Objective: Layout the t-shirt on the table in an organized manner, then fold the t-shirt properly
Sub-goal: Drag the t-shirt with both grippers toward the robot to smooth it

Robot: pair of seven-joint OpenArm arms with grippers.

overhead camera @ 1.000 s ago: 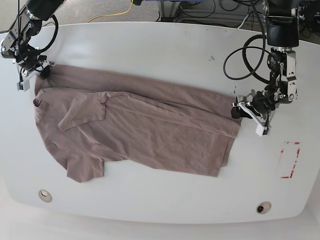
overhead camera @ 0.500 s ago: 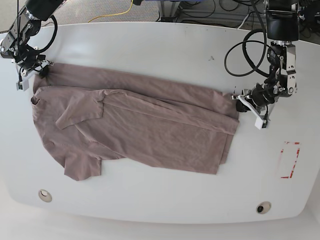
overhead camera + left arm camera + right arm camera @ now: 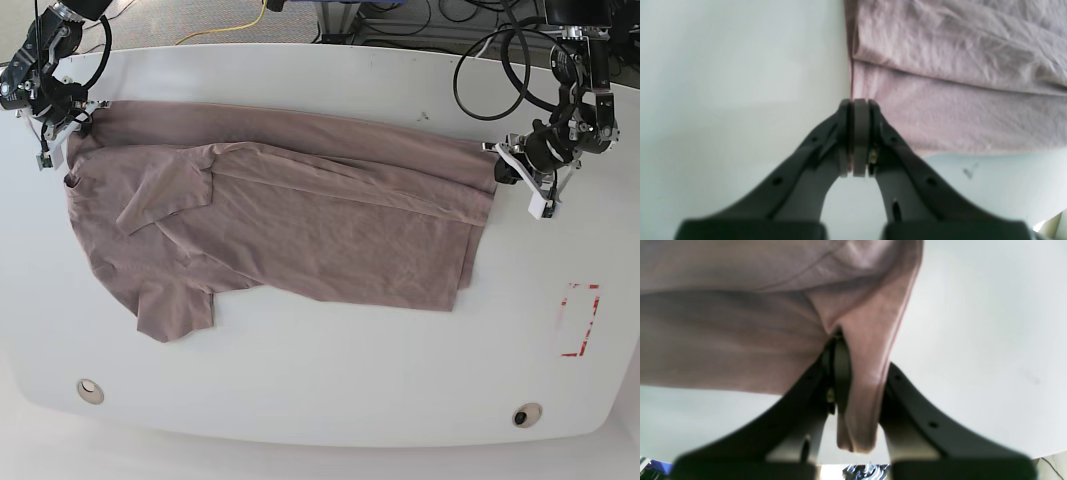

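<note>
Both grippers clamped on the t-shirt [image 3: 290,225]: left gripper [image 3: 860,106] has its fingers pinched narrow on the hem corner, right gripper [image 3: 853,373] has its fingers closed over a bunched fold at the shoulder end, with cloth draped over one finger. The shirt lies stretched across the far half of the surface [image 3: 330,380], top edge taut between the two grips, body spread toward the near side, but one sleeve [image 3: 165,205] is folded onto the chest and the lower hem corner [image 3: 465,275] is doubled under. Risks as I see them: the left grip is right at the fabric edge, so more tension could pull thin knit out of the fingers. The right side holds several layers, so release may leave a lump. Pulling further apart likely skews the body rather than flattening the folded sleeve.
</note>
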